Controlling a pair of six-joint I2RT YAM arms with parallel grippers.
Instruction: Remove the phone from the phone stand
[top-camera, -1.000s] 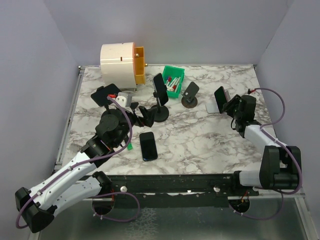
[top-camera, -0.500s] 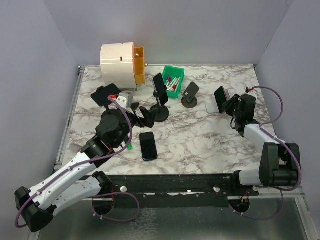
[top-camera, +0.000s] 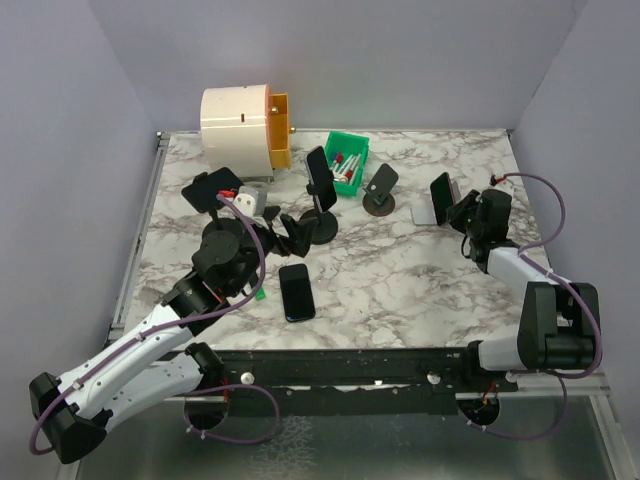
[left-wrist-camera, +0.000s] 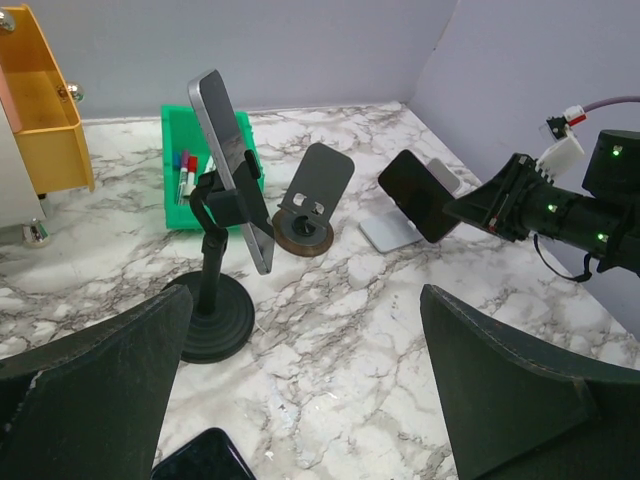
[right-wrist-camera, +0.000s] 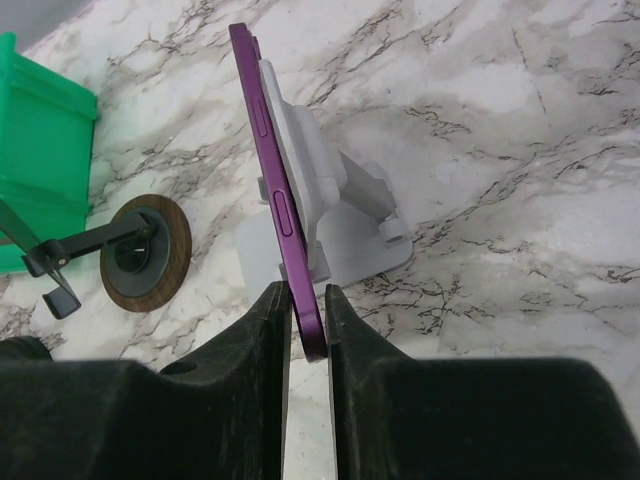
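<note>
The right fingers are closing on the bottom end of the purple phone, one pad at each face, with a narrow gap still to be seen between the left pad and the phone. The phone stands up from between the fingertips, on edge to the wrist camera and tilted back. Its rear face rests against the white stand, which sits on the desk just beyond the fingertips. From above, the same fingers meet the phone's near edge while the phone leans on its stand.

The left fingers are spread wide and hold nothing. Ahead of them and close by, a black stand on a round foot clamps a second phone upright. Just below the gap between these fingers, a dark phone lies flat on the desk. Farther ahead stands a small stand with a wooden round base, and beyond that a green bin with markers in it.
</note>
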